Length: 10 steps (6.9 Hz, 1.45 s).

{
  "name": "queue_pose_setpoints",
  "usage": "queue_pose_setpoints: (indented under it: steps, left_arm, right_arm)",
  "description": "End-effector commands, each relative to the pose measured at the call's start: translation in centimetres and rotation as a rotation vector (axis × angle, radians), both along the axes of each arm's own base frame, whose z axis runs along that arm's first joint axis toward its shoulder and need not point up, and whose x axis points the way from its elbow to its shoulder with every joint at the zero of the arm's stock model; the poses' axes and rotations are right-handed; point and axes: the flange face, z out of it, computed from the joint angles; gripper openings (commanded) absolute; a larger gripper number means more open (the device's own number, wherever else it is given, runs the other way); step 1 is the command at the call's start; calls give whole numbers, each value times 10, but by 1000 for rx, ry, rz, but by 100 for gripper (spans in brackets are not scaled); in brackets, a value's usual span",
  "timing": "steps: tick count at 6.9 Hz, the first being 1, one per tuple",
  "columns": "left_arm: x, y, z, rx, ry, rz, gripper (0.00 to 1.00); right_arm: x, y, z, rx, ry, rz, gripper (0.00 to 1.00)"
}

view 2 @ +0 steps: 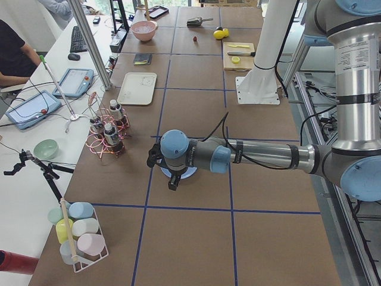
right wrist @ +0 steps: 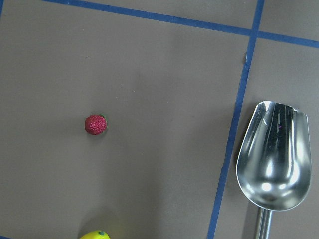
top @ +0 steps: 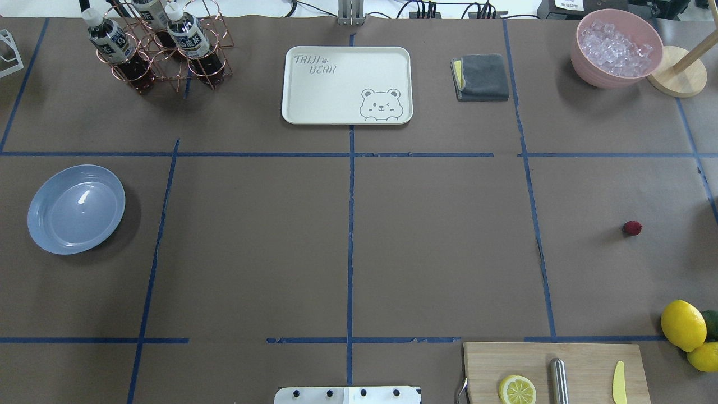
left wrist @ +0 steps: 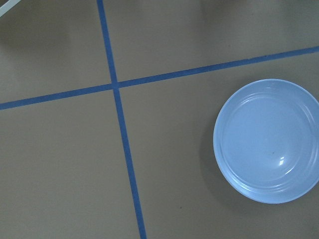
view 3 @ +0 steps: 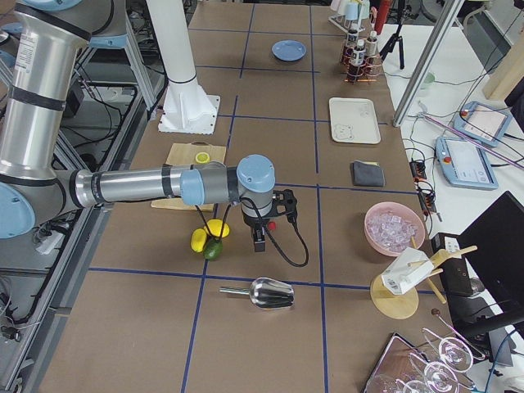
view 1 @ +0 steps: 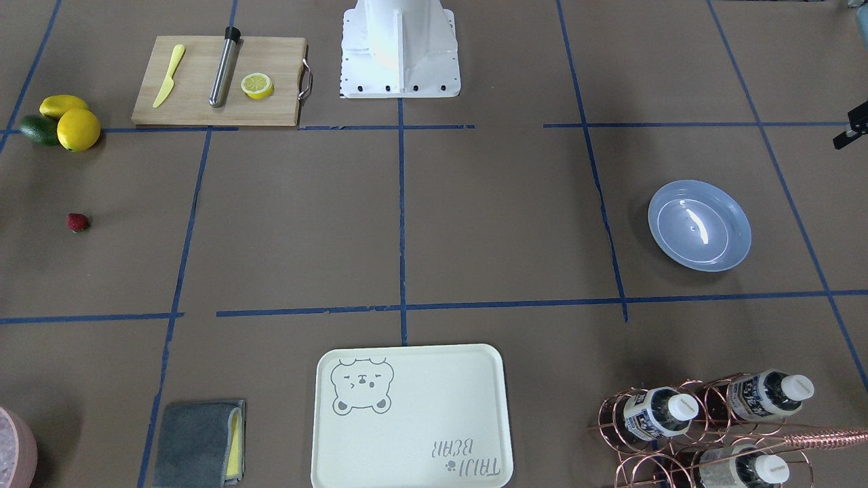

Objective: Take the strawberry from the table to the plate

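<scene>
The strawberry is a tiny dark-red berry lying alone on the brown table, far on the robot's right. It also shows in the front view and the right wrist view. The light-blue plate sits empty on the opposite side, at the right of the left wrist view. My left gripper hangs high near the plate. My right gripper hangs above the strawberry's area. Both are open.
Two lemons and an avocado lie near the strawberry, beside a cutting board holding a lemon half, a knife and a steel rod. A metal scoop, the bear tray, a bottle rack, a cloth and an ice bowl stand around.
</scene>
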Motion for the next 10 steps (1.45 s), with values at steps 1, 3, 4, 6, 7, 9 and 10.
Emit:
queue_pose_setpoints:
  steps: [1, 3, 4, 6, 7, 9, 10]
  left_arm:
    - [79, -12, 21, -33, 21, 21, 100]
    - [128, -10, 38, -28, -90, -94, 100]
    - [133, -16, 44, -50, -87, -111, 98]
    - [161, -32, 53, -113, -96, -112, 91]
    - [166, -34, 53, -111, -96, -104, 90]
    - [177, -34, 53, -111, -98, -85, 83]
    - [182, -32, 53, -111, -98, -74, 73]
  right_arm:
    - [-1, 1, 0, 0, -10, -2, 100]
    - [-1, 1, 0, -7, -9, 1, 100]
    - [-1, 1, 0, -8, -9, 0, 100]
    - [-1, 1, 1, -10, -9, 0, 100]
    - [-1, 0, 1, -13, -10, 0, 100]
    - [-3, 1, 1, -19, -34, -3, 100]
    - [-3, 1, 1, -21, -36, -3, 100]
